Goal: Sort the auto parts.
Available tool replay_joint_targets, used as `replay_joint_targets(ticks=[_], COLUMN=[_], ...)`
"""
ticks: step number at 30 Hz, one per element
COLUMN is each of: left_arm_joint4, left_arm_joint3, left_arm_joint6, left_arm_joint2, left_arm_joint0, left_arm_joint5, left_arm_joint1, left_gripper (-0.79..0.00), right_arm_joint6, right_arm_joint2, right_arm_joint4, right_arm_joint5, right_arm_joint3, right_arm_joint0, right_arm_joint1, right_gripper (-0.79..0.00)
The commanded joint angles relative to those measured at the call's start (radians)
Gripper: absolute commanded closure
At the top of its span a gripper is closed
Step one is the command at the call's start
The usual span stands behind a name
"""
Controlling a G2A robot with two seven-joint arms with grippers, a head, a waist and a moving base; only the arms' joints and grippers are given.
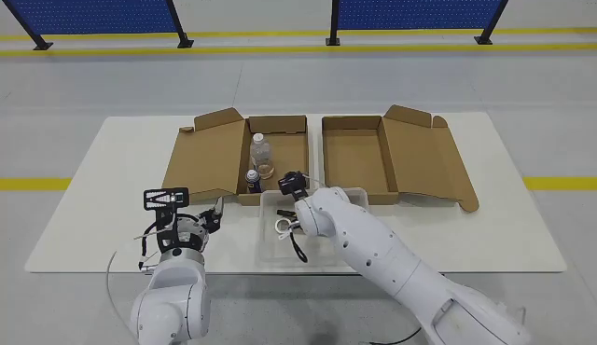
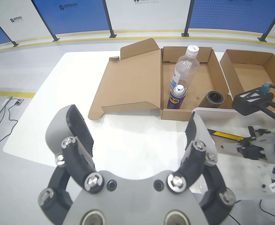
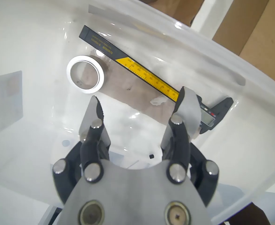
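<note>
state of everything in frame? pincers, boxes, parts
left pincer, open, over bare table
right pincer, open, inside the clear bin over the caliper
left box, lid open
right box, lid open
water bottle, upright, capped, in left box
spray can, upright, in left box
black cylinder, upright, in left box
caliper, flat in bin
metal ring, flat in bin

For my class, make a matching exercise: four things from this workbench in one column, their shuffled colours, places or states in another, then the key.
1 spray can
2 caliper
3 metal ring
4 left pincer

A open, above the table
B black and yellow, in the clear bin
C blue, upright in the cardboard box
D silver, in the clear bin

Pairs: 1-C, 2-B, 3-D, 4-A
</note>
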Motion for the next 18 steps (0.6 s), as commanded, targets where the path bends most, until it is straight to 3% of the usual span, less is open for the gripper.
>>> replay_joint_targets(ticks=[1,7,12,18], left_arm_joint4=[0.0,0.0,0.0,0.0], left_arm_joint3=[0.0,0.0,0.0,0.0], left_arm_joint6=[0.0,0.0,0.0,0.0], left_arm_joint2=[0.0,0.0,0.0,0.0], left_arm_joint0=[0.0,0.0,0.0,0.0], left_arm_joint5=[0.0,0.0,0.0,0.0], left_arm_joint1=[0.0,0.0,0.0,0.0], left_gripper=[-0.785,-0.785,-0.785,-0.785], right_arm_joint6=[-0.005,-0.023,-0.034,-0.051], right_arm_joint2=[-0.011,-0.036,-0.06,-0.084], right_arm_joint4=[0.004,0.024,0.033,0.044], right_arm_joint5=[-0.005,-0.014,-0.026,-0.038], right_arm_joint3=[0.024,0.102,0.168,0.234], right_arm_joint0=[0.013,0.052,0.073,0.091], right_arm_joint1=[-0.013,-0.056,-0.091,-0.132], right_gripper=[-0.57,-0.517,-0.36,-0.363])
